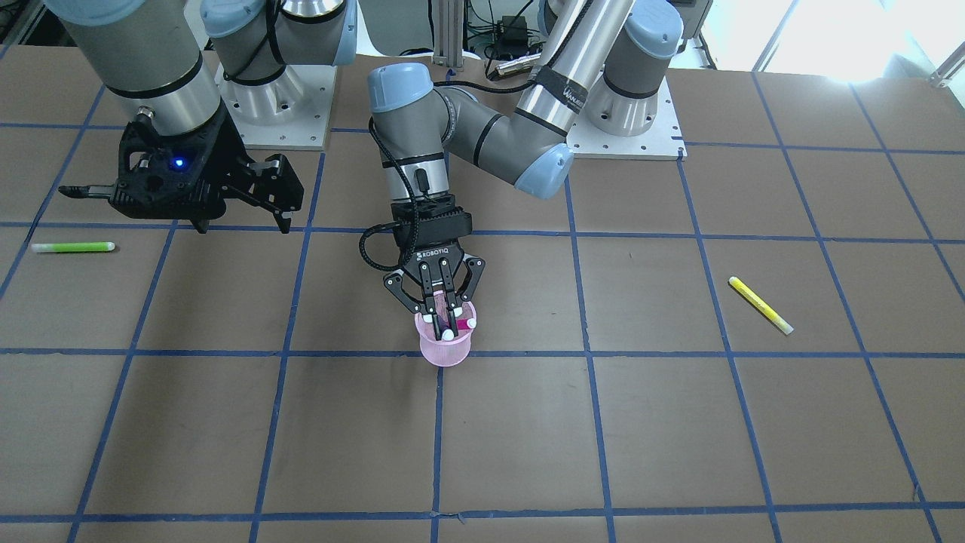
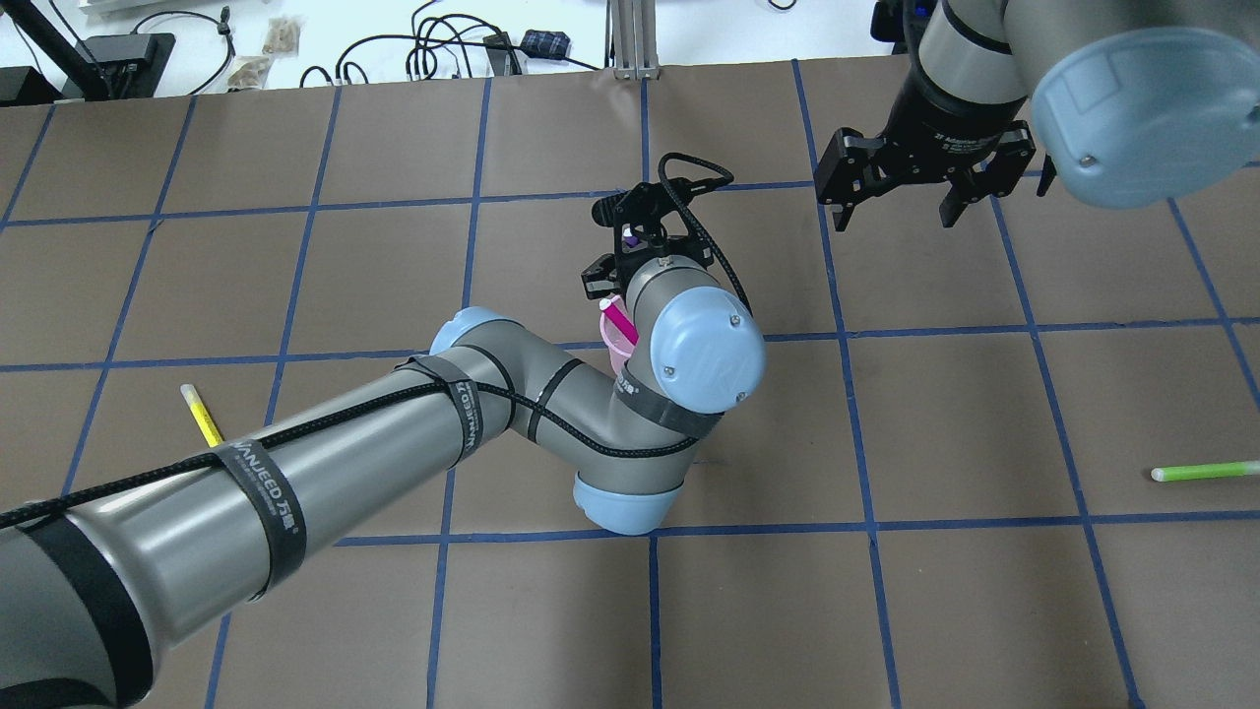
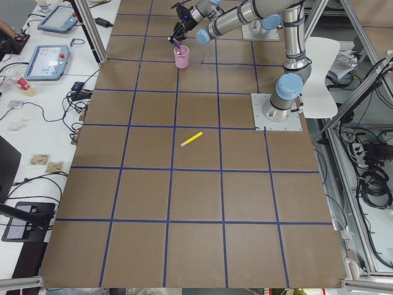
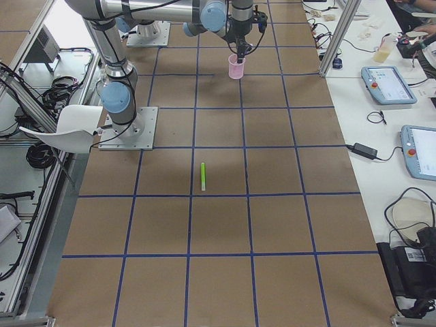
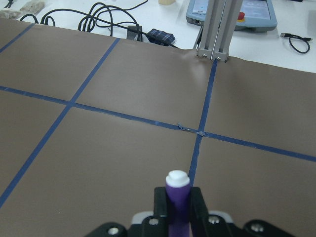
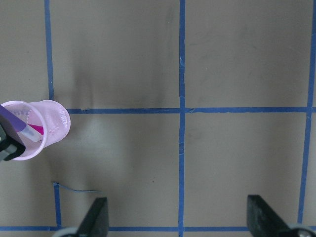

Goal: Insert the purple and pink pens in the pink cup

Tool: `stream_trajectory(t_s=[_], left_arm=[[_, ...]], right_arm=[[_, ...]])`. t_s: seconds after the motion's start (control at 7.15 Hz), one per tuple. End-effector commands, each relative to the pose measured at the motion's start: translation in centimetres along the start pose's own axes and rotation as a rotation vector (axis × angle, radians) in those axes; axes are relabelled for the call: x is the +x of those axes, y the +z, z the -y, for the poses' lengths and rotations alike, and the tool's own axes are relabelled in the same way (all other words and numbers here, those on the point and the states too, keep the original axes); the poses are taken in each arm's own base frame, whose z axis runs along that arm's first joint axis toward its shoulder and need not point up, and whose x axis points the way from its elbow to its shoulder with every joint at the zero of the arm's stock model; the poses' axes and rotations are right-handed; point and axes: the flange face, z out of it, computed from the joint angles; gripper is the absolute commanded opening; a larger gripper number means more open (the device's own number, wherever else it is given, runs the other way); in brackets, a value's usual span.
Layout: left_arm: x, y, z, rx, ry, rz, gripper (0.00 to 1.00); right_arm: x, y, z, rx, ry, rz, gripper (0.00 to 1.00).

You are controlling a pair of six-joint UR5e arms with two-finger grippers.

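Observation:
The pink mesh cup (image 1: 445, 351) stands upright near the table's middle. It also shows in the right wrist view (image 6: 52, 121). A pink pen (image 1: 465, 323) leans inside the cup. My left gripper (image 1: 446, 320) points down into the cup's mouth, shut on the purple pen (image 5: 177, 200). The pen's white end (image 1: 448, 334) is inside the cup. The right wrist view shows the purple pen (image 6: 14, 120) slanting into the cup beside the pink pen (image 6: 35, 131). My right gripper (image 2: 898, 209) is open and empty, hovering apart from the cup.
A green pen (image 1: 71, 246) lies on the table on my right side, also seen from overhead (image 2: 1206, 472). A yellow pen (image 1: 760, 305) lies on my left side, also seen from overhead (image 2: 202, 416). Blue tape lines grid the brown table.

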Motion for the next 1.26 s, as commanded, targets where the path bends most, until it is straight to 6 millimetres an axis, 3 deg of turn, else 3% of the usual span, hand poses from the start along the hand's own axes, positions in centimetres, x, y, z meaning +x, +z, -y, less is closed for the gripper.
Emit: stream_trajectory(t_s=[0.0, 0.14, 0.28, 0.56, 0.84, 0.98, 1.12], left_arm=[[-0.2, -0.7, -0.1, 0.02, -0.004, 0.0, 0.0], [-0.3, -0.3, -0.8, 0.014, 0.003, 0.008, 0.67], [-0.4, -0.3, -1.1, 0.006, 0.005, 0.006, 1.0], [-0.8, -1.1, -0.5, 0.008, 0.0, -0.003, 1.0], [-1.8, -2.3, 2.6, 0.011, -0.012, 0.006, 1.0], [-2.7, -3.2, 5.1, -0.067, 0.02, -0.003, 1.0], [-4.1, -4.1, 9.1, -0.159, 0.044, 0.02, 1.0]], right_arm=[[0.0, 0.3, 0.1, -0.004, -0.001, -0.005, 1.0], [-0.1, 0.4, 0.2, -0.007, -0.001, -0.004, 1.0], [-0.1, 0.7, 0.2, -0.013, -0.001, -0.004, 1.0], [-0.1, 0.9, 0.1, -0.018, -0.001, -0.003, 1.0], [-0.1, 1.0, 0.1, -0.018, -0.001, -0.001, 1.0], [-0.1, 0.8, 0.2, -0.012, -0.001, -0.001, 1.0], [-0.1, 0.5, 0.3, -0.007, -0.001, -0.002, 1.0]])
